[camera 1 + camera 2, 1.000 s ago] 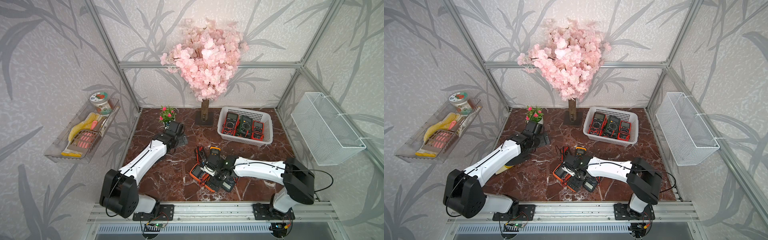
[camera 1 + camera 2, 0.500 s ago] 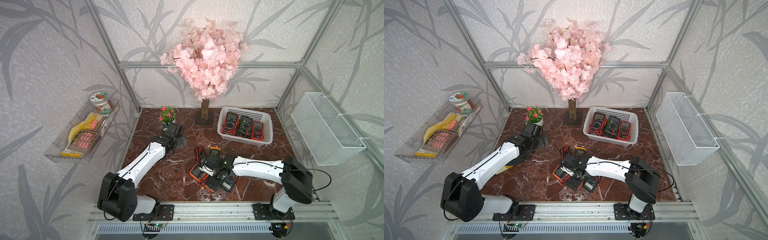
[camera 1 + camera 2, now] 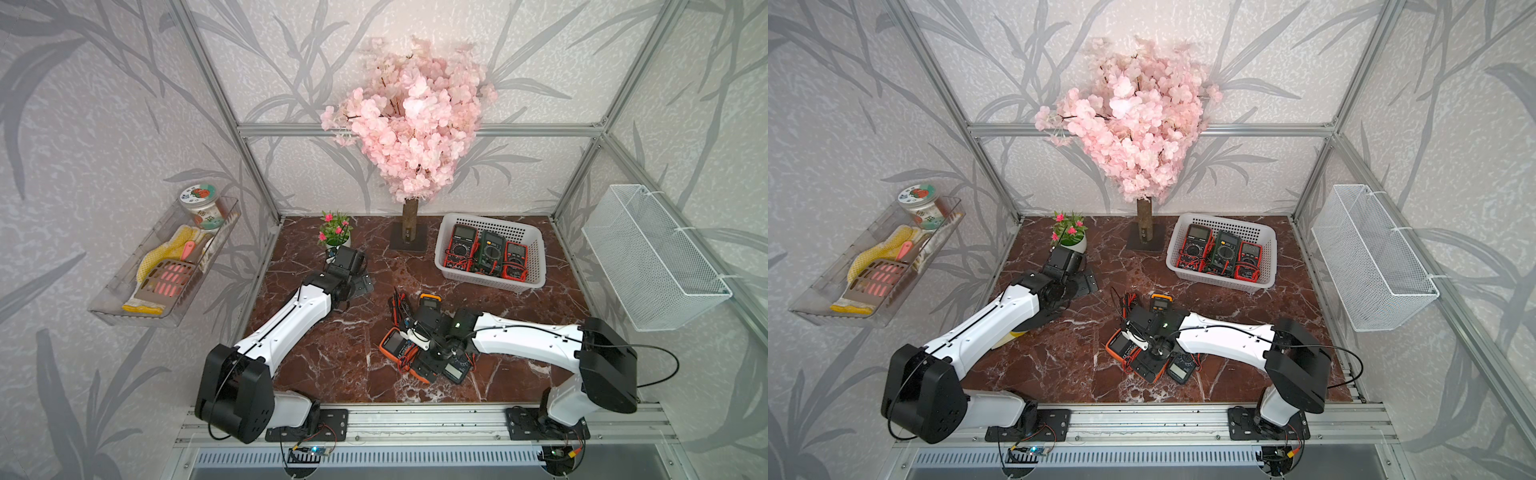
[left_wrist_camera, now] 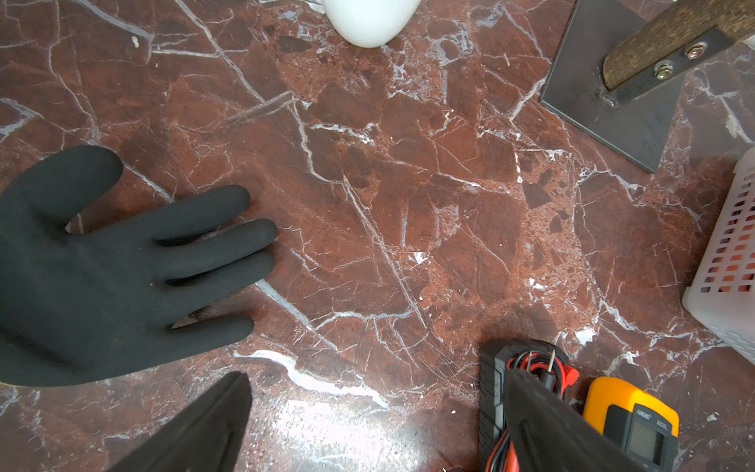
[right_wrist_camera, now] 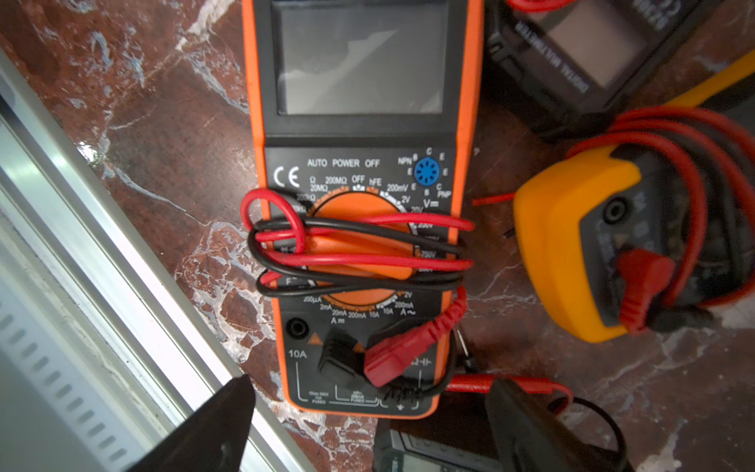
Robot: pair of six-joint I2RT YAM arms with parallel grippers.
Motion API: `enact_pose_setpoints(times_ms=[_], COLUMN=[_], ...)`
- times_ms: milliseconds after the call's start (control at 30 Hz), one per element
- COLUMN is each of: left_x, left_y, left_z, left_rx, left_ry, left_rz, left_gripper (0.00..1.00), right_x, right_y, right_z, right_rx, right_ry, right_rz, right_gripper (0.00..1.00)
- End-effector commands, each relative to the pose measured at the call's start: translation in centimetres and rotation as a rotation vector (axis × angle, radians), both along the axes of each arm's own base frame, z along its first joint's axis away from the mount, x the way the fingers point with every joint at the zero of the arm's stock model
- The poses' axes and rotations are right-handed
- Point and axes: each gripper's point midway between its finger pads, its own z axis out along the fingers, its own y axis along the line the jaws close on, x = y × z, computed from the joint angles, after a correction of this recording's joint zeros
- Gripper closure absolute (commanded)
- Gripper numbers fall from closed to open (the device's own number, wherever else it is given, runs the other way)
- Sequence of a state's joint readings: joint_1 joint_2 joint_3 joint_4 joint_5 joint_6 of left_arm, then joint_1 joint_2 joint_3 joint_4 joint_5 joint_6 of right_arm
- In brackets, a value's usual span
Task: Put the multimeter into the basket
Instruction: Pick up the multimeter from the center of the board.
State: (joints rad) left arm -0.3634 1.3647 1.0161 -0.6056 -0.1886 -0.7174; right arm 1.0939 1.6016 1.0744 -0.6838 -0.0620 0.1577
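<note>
Barely anything has moved in a second: right gripper point(image 5: 367, 382) hangs released, fingers splayed either side of the orange multimeter point(image 5: 359, 122); left gripper point(image 4: 376, 374) splayed over bare marble point(image 4: 408, 204). Slick slab-shaped plastic casing, glossy red-and-black leads point(image 5: 359, 253) looped round its dial: a closing finger could snag them, or nudge the yellow meter point(image 5: 572, 253) just outside. Perforated white basket point(image 3: 486, 279) sits well beyond the fingertips

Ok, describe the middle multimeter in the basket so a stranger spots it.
Find the pink blossom tree at the back of the marble table; the white perforated basket sits right of its trunk. Three multimeters lie inside, and yours is the middle one: dark green between two red-cased neighbours.
</note>
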Motion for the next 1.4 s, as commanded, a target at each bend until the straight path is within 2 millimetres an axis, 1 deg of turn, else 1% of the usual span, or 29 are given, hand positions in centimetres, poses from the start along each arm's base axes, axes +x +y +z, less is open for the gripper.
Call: enact_pose_setpoints(times_ms=[0, 367, 467, 533, 567, 800, 900, 967, 1133, 1200, 1367], left_x=[-0.3, -0.8, -0.9, -1.1, -1.1, -1.5, -1.5, -1.5, -1.2, -1.0, -0.4], left_y=[0.5, 0.9, 1.0, 1.1, 1.1, 1.3, 1.4, 1.4, 1.4, 1.4, 1.3], left_z=[0.0, 0.1, 0.0, 0.0, 0.0, -0.2, -0.2, -0.1, 0.1, 0.3, 0.7], left_rx=[-0.001, 0.012, 0.015, 0.015, 0.014, 0.014, 0.011, 0.009, 0.007, 0.006, 0.002], left_ry=[-0.002, -0.002, -0.002, -0.003, -0.005, -0.003, -0.008, -0.011, -0.024, -0.033, -0.050], left_rz=[0.017, 0.019, 0.020, 0.022, 0.023, 0.030, 0.034, 0.034, 0.038, 0.040, 0.048], left_gripper=[0.00, 0.00, 0.00, 0.00, 0.00, 0.00, 0.00, 0.00, 0.00, 0.00, 0.00], right_x=[-0.6, -0.7, -0.7, -0.6, -0.6, -0.1, 0.0, -0.1, -0.4, -0.5, -0.5], right_y=[0.2, 0.4, 0.7, 1.0, 0.9, 1.5, 1.7, 1.8, 1.8, 1.6, 1.6], right_z=[-0.4, -2.1, -2.7, -2.7, -3.7, -5.5, -6.1, -6.2, -5.7, -5.2, -3.2], right_rx=[-0.011, -0.038, -0.045, -0.036, -0.058, -0.087, -0.101, -0.103, -0.097, -0.092, -0.074], right_ry=[0.024, 0.036, 0.042, 0.040, 0.050, 0.054, 0.060, 0.065, 0.080, 0.077, 0.061], right_rz=[0.002, 0.006, 0.008, 0.009, 0.010, 0.017, 0.021, 0.023, 0.026, 0.030, 0.048], right_gripper=[0.05, 0.05, 0.05, 0.05, 0.05, 0.05, 0.07, 0.12, 0.30, 0.36, 0.46])
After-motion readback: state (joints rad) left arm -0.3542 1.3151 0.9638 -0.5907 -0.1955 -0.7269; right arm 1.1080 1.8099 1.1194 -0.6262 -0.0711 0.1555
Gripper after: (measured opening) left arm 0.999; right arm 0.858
